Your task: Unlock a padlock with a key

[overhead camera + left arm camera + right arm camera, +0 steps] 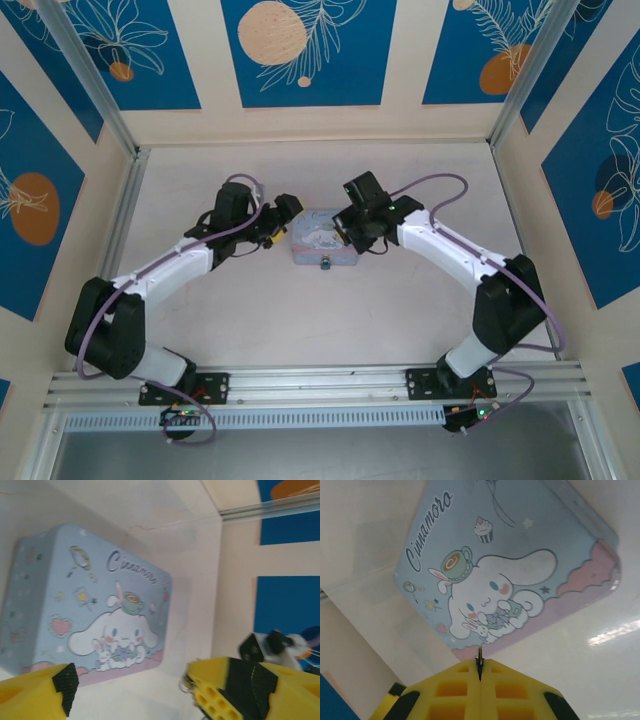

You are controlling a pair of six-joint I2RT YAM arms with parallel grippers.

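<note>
Both arms reach in over the middle of the bench [250, 320], one on each side of the pale blue cartoon tin [318, 240]. The left end effector [130, 682] sits at the tin's left end with its jaws wide apart. Its yellow fingers [35, 695] stand out at either edge of the wrist view with nothing between them, and the tin's printed lid lies flat just beyond.

Over to the right end effector [480, 667], hanging at the tin's right end, and it is clamped tight. The two yellow pads meet flush, and a thin dark sliver of metal, the key [480, 656], pokes out of the seam toward the lid's pink border.

And there's the padlock [325, 266], a tiny dark speck with a bluish glint in the overhead view, at the middle of the tin's near side, touching it and facing the arm bases. It's too small to tell how its shackle sits. The right end effector is near the padlock but apart from it
</note>
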